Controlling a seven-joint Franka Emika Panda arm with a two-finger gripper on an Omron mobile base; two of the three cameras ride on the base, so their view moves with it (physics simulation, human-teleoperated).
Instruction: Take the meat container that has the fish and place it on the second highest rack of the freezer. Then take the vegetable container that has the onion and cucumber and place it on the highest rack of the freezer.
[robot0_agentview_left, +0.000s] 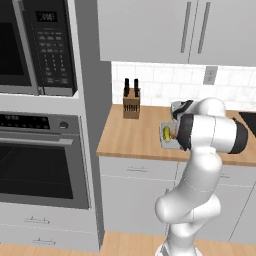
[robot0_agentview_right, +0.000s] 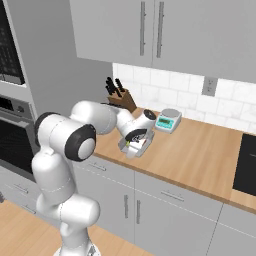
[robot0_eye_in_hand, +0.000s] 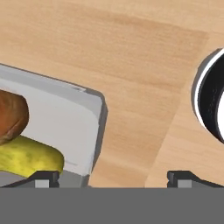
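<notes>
The vegetable container (robot0_eye_in_hand: 65, 113) is a shallow grey tray on the wooden counter (robot0_agentview_left: 130, 137). In the hand view its corner holds the yellow-green cucumber (robot0_eye_in_hand: 26, 157) and the brown-orange onion (robot0_eye_in_hand: 11, 116). My gripper (robot0_eye_in_hand: 118, 177) hangs open just above it. One fingertip (robot0_eye_in_hand: 46, 177) is over the tray's inside, the other is over bare wood, and the tray's end wall lies between them. The right base view has the hand (robot0_agentview_right: 135, 136) bent down onto the tray (robot0_agentview_right: 131, 149). From the left base, the cucumber (robot0_agentview_left: 166, 132) peeks past my forearm. The meat container, fish and freezer are out of view.
A knife block (robot0_agentview_left: 131, 102) stands at the counter's back left, and a small kitchen scale (robot0_agentview_right: 167, 120) sits behind the tray. The dark round thing with a white rim (robot0_eye_in_hand: 212, 105) in the hand view is part of my own arm. A wall oven (robot0_agentview_left: 40, 165) and microwave (robot0_agentview_left: 35, 45) are on the left, a black cooktop (robot0_agentview_right: 247, 165) on the right.
</notes>
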